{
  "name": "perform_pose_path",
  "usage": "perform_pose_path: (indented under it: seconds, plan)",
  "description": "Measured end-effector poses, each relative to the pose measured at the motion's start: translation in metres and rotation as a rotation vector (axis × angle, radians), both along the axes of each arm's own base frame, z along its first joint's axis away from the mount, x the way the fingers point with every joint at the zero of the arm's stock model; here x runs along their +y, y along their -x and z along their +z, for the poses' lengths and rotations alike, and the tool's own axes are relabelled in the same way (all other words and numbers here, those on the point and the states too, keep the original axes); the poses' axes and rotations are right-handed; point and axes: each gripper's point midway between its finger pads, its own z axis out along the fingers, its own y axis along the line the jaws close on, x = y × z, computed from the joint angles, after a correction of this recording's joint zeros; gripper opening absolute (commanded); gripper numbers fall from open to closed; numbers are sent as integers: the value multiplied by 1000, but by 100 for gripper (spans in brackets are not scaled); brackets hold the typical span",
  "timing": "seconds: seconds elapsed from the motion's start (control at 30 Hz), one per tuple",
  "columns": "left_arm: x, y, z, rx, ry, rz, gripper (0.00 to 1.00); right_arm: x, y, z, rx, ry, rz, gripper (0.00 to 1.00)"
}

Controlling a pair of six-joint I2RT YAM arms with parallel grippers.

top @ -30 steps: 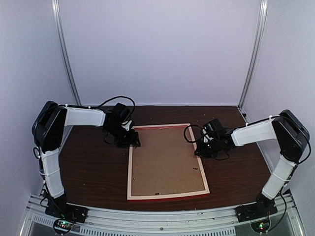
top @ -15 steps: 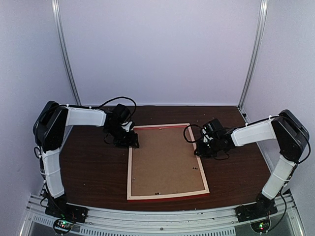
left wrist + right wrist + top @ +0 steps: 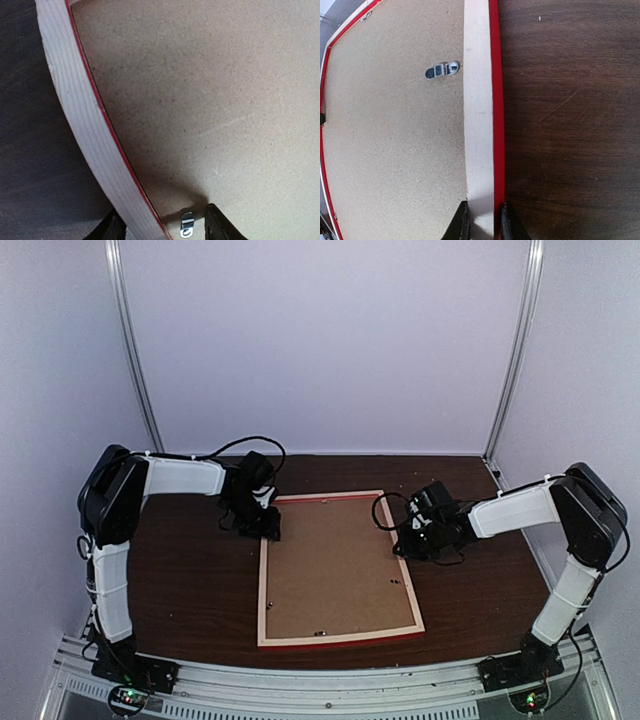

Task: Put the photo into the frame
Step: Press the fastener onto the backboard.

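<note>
Dark wooden table (image 3: 190, 580) inside a white-walled booth carries the whole job. At its centre the frame (image 3: 264, 590) lies flat and face down, pale bare wood up, red showing along its outer and inner edges. A brown backing board (image 3: 335, 565) fills the opening. The photo is in none of the 3 views; whether it lies under the board cannot be told.

At the far left corner, the left gripper (image 3: 164, 227) straddles the left rail with its jaws released: 1 finger sits outside over the table, the other inside over the board, with slack on the inner side. A small metal clip (image 3: 186, 225) lies between the fingers, just beside the rail. On the far part of the right rail, the right gripper (image 3: 482, 222) appears clenched on the frame, a finger tight against each edge of the strip. A second clip (image 3: 442, 70) lies on the board farther along.

My reading is that the step in hand is work on the back: the right arm steadies the frame while the left addresses its clip. The next move calls for a fine push on that clip without dragging the rail sideways.
</note>
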Motion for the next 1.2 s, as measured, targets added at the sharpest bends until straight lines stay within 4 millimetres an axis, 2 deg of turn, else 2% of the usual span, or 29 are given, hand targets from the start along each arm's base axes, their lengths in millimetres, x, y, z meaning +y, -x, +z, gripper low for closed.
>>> perform_pose_path:
  seconds: [0.33,0.53,0.93,1.2]
  plan:
    - [6,-3,1,-23,-58,10,31,0,0,0,1,1,1,4]
    - [9,-4,2,-28,-66,18,25,0,0,0,1,0,1,4]
    - [10,-1,2,-6,-35,16,23,0,0,-1,2,0,1,4]
    - [15,15,3,67,-68,-31,26,2,0,0,-6,-2,16,4]
